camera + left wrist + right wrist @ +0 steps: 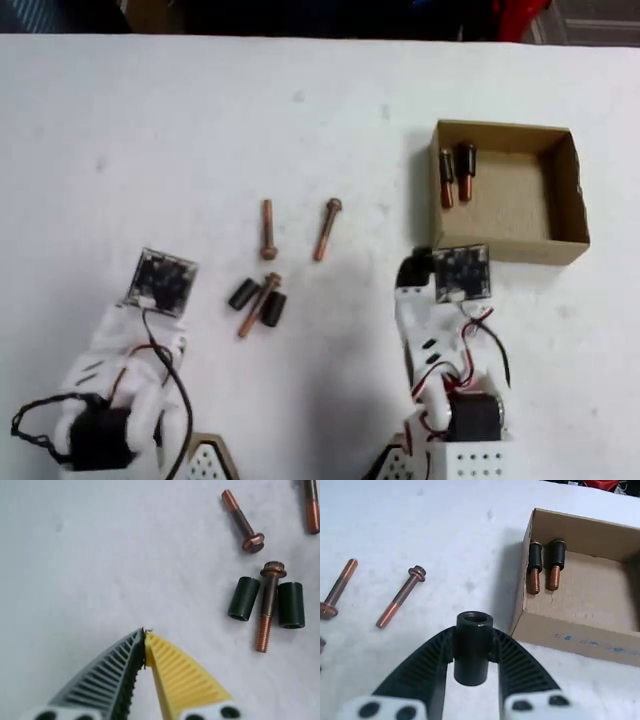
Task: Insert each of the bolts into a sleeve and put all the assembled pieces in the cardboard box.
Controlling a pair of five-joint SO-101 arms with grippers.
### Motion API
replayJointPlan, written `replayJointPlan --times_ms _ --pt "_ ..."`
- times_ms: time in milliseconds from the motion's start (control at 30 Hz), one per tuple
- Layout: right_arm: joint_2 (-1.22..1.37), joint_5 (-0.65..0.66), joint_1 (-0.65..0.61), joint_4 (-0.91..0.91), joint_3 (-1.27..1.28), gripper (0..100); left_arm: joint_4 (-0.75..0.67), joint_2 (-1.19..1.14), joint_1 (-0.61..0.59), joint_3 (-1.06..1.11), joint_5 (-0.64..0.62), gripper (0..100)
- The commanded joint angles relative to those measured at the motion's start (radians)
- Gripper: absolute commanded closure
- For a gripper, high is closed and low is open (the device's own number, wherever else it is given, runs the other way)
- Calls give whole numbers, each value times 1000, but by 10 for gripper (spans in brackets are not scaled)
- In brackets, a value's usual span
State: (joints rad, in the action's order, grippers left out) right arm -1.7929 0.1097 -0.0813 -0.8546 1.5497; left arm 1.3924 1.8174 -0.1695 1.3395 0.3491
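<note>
left gripper (144,634): grey and yellow fingers pressed together at the tips, nothing between them. it hangs over bare table (150,130), just left of the loose parts.
loose sleeves (244,599): two black ones lying on the table side by side, both empty.
middle bolt (259,305): copper, lying between those two sleeves and close against them, not inside either.
straight bolt (268,229): lies alone on the table beyond the sleeves, apart from them, head toward the arms.
slanted bolt (326,230): near the straight bolt on its right, tilted, head away from the arms. it has no sleeve.
right gripper (472,636): black fingers clamped on the sides of a third sleeve, with the tips partly apart to take its width. it sits just left of the box's near corner.
held sleeve (472,660): black, gripped between the fingers with its open bore showing at the top, and no bolt in it.
cardboard box (500,248): open-topped, at the right of the table.
assembled pieces (447,178): two bolts in sleeves, lying side by side against the box's left wall.
done: two of five pairs look finished and boxed.
left: three bolts and three sleeves to join, then box.
likely step: the held sleeve is probably waiting for a bolt.
</note>
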Motion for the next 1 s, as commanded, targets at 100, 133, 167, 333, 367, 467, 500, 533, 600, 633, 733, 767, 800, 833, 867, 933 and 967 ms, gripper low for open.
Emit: replayJointPlan --times_ms 100,133,167,333,367,467,500,533,600,633,733,767,800,833,867,933,967 --pt "-8 -32 8 199 58 981 -46 -254 41 -170 6 976" --pt "-8 -32 7 206 58 981 -54 -309 62 -195 6 976" --pt "-8 -32 7 209 58 981 -57 -363 87 -221 5 976" --pt "-8 -26 10 220 74 981 -107 -598 203 -316 -55 974" --pt "-8 -26 10 234 83 981 -127 -638 228 -327 -68 973" --pt "-8 -25 16 272 107 981 -183 -742 305 -358 -74 973" --pt "-8 -25 16 286 115 981 -192 -773 328 -374 -74 973" --pt "-8 -25 16 298 121 981 -199 -802 344 -396 -75 973" --pt "-8 -25 16 315 135 981 -203 -865 375 -450 -78 973" --pt "-8 -25 16 315 140 981 -203 -900 386 -482 -78 973" --pt "-8 -25 16 315 140 981 -201 -1027 415 -582 -78 972" --pt "-8 -25 16 314 140 981 -196 -1073 424 -615 -78 972" --pt "-8 -25 16 311 140 981 -195 -1124 433 -649 -78 972" --pt "-8 -25 16 309 140 981 -195 -1171 443 -680 -78 972" --pt "-8 -25 18 308 140 981 -195 -1222 450 -710 -78 972" --pt "-8 -32 30 308 140 981 -195 -1322 467 -778 -78 972" --pt "-8 -32 42 308 140 981 -195 -1372 473 -812 -78 972"
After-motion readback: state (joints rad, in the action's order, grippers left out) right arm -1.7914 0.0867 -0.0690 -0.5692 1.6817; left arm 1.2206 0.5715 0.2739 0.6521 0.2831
